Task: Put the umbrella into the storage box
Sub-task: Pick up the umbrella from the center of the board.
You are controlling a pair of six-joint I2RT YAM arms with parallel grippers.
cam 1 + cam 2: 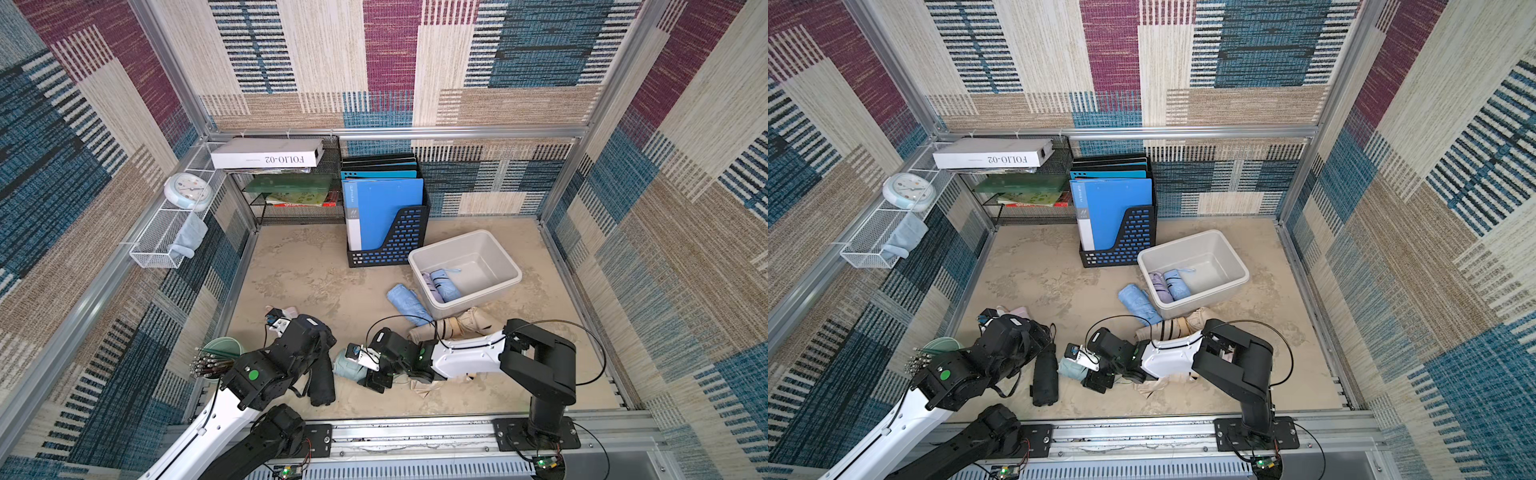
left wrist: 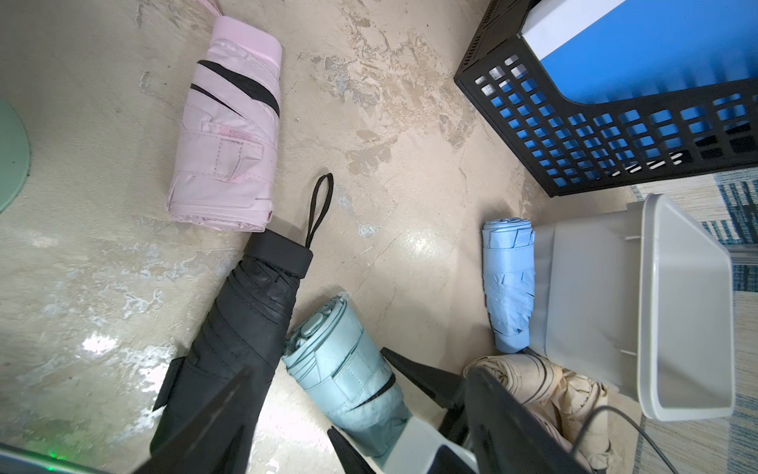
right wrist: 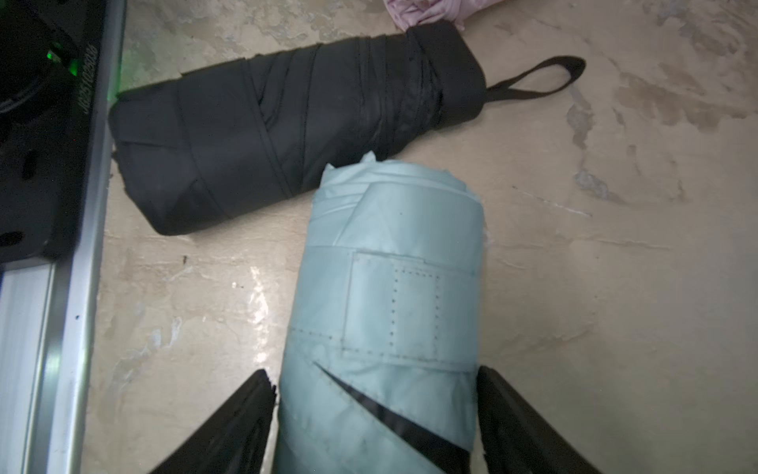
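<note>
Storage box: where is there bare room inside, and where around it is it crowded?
Inside the storage box, the half away from the lilac umbrella and steel-blue umbrella is bare. Crowded: its near side, with the light blue umbrella and beige umbrella against it.

Mint umbrella (image 3: pixel 389 287), folded, clamped between the gripper (image 3: pixel 373 371) fingers. Black umbrella (image 3: pixel 287 131) lies crosswise just beyond it, on the bench (image 3: pixel 594 287).
</note>
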